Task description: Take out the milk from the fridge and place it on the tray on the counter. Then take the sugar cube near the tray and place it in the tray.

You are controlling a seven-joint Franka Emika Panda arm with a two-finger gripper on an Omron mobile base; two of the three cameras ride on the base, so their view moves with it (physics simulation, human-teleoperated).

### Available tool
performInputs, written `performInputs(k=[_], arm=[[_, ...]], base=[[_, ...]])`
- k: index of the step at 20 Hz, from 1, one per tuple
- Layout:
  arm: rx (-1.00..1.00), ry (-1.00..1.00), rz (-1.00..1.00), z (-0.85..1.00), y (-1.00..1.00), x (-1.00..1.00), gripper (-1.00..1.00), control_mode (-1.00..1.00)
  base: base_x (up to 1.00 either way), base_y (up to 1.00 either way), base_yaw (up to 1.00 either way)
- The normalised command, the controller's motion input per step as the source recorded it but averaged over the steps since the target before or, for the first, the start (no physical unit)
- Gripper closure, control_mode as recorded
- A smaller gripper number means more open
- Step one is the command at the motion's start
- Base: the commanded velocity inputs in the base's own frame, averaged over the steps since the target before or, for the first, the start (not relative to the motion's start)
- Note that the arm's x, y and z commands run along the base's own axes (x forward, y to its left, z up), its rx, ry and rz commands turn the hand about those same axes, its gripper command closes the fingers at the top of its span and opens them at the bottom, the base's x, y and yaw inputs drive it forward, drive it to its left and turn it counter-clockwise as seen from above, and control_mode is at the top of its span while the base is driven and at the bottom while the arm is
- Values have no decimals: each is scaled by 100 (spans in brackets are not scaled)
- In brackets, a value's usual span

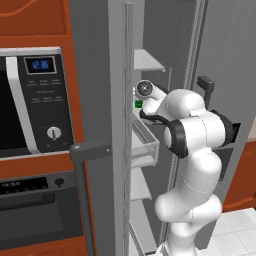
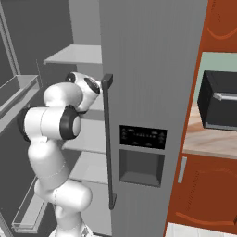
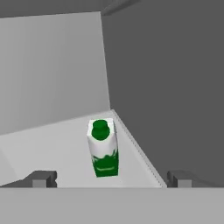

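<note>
The grey fridge (image 1: 117,100) (image 2: 148,69) stands open and my arm reaches into it. On a white inner shelf (image 3: 52,144) stands the milk (image 3: 104,148), a small white bottle with a green cap and green band, upright near the shelf's right edge; a bit of its green (image 1: 138,104) peeks out beside my wrist. My gripper (image 3: 111,179) is open, its fingertips (image 3: 41,179) wide apart to either side of the bottle and short of it, touching nothing. A strip of the counter (image 2: 206,141) shows at the right. The tray and the sugar cube are out of view.
A steel microwave (image 1: 30,100) and an oven (image 1: 30,200) sit left of the fridge. The door's bar handle (image 2: 108,139) and dispenser panel (image 2: 142,162) face the right base camera. Clear drawers (image 1: 145,145) lie below the arm. A dark appliance (image 2: 220,99) stands on the counter.
</note>
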Motion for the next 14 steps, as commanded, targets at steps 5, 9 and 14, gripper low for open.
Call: performInputs(k=[5, 9, 14], arm=[[0, -1, 0, -5, 2, 32, -100, -100], [0, 0, 0, 0, 7, 28, -100, -100], [0, 0, 0, 0, 0, 27, -100, -100]], base=[[0, 0, 0], [0, 0, 0], [0, 0, 0]])
